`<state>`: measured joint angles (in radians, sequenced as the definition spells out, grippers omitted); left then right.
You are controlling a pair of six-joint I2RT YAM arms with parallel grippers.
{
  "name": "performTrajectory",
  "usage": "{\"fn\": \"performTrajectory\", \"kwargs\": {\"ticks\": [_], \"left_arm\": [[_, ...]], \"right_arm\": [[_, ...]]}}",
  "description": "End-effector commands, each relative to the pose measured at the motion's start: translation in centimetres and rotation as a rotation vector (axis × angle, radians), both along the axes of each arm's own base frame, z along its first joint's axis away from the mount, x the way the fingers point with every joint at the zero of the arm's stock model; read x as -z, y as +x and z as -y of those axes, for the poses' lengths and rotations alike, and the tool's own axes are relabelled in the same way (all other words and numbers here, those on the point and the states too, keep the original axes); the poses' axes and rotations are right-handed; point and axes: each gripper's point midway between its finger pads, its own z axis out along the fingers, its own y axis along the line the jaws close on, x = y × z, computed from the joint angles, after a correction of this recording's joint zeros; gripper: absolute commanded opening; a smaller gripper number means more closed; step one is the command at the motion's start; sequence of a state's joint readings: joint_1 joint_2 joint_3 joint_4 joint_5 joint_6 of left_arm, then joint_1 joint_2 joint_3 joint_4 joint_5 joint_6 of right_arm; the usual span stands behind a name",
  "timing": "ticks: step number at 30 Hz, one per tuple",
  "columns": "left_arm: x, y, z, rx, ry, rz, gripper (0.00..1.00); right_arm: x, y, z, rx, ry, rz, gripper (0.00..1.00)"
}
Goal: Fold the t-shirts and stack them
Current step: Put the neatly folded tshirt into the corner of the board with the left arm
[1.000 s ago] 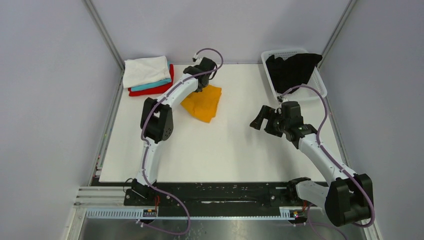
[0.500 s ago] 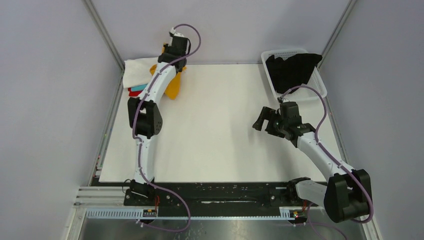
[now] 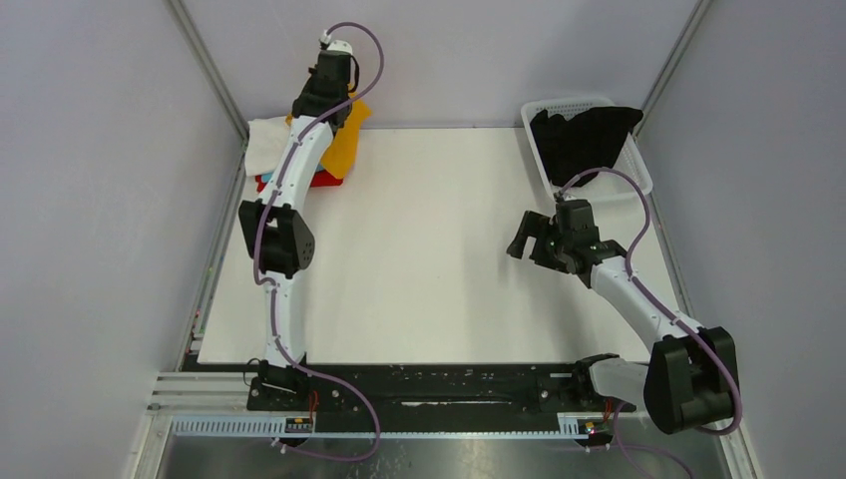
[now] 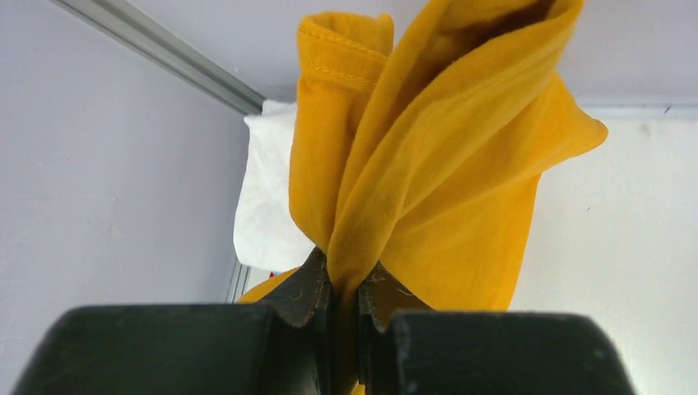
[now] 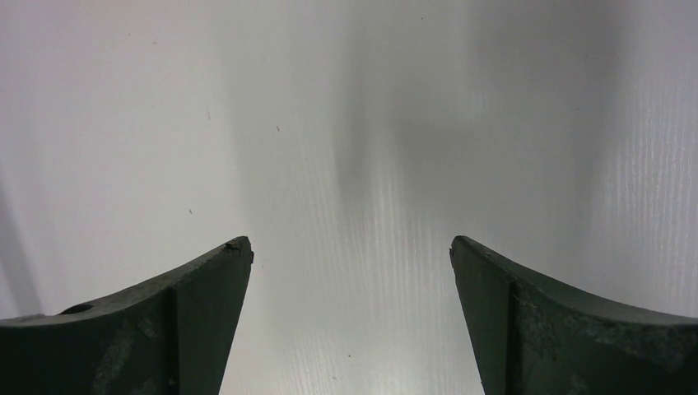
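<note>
Mustard-orange t-shirt (image 4: 428, 164) pinched at a gathered fold between the closed fingers of the left gripper (image 4: 344, 284). It hangs clear of the table (image 3: 439, 269), spreading out from the jaws. Below this gripper, and off to the left side of its wrist view, lies the stack — white t-shirt (image 3: 261, 145) uppermost, red t-shirt (image 3: 323, 181) lowest. A teal layer between them is present, but the arm and the hanging cloth screen part of it. The coming move, judged from this pose, turns on that offset. The dangling cloth covers only the stack's nearer margin, so the gripper would have to carry leftward and descend for the fold to land squarely on the white one. The left arm is much the nearer to the stack. Right gripper (image 5: 350, 255) stands wide open and empty over bare table, well apart from the stack. To its right, the black t-shirt (image 3: 579, 140) sits unfolded in the basket (image 3: 641, 180) — the right arm is the nearer one to it.
</note>
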<state>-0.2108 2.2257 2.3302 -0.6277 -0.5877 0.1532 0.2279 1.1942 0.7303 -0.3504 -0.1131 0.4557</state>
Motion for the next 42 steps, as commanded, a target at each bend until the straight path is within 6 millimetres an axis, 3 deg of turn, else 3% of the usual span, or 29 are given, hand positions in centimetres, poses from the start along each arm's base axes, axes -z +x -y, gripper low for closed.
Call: {"fn": "performTrajectory", "kwargs": {"ticks": [1, 9, 17, 28, 34, 36, 39, 40, 41, 42], "left_arm": [[-10.4, 0.6, -0.3, 0.011, -0.080, 0.290, 0.00], [-8.9, 3.4, -1.7, -0.007, -0.143, 0.348, 0.00], [-5.0, 5.2, -4.6, -0.046, -0.198, 0.321, 0.00], [-2.1, 5.3, -11.2, -0.190, -0.081, 0.275, 0.04], [-0.2, 5.7, -12.5, -0.221, -0.031, 0.258, 0.07], [0.5, 5.5, -14.4, -0.258, -0.031, 0.252, 0.06], [1.5, 5.4, -15.8, -0.288, -0.043, 0.245, 0.06], [1.6, 5.4, -16.0, -0.295, -0.046, 0.245, 0.09], [1.8, 5.4, -16.2, -0.297, -0.048, 0.242, 0.20], [1.6, 5.4, -16.2, -0.297, -0.048, 0.244, 0.44]], "right_arm": [[-1.2, 1.2, 0.1, -0.002, -0.015, 0.025, 0.99], [-0.7, 1.2, 0.1, 0.001, -0.016, 0.003, 1.00], [-0.5, 1.0, 0.6, 0.013, -0.041, -0.004, 0.99], [0.1, 0.8, 0.9, 0.024, -0.062, -0.026, 1.00], [0.2, 0.7, 1.1, 0.029, -0.067, -0.033, 1.00], [0.2, 0.6, 1.1, 0.031, -0.070, -0.035, 1.00], [0.2, 0.6, 1.1, 0.031, -0.071, -0.034, 1.00], [0.2, 0.6, 1.2, 0.032, -0.071, -0.034, 1.00], [0.2, 0.7, 1.2, 0.032, -0.071, -0.034, 0.99], [0.2, 0.6, 1.1, 0.031, -0.070, -0.035, 0.99]]}}
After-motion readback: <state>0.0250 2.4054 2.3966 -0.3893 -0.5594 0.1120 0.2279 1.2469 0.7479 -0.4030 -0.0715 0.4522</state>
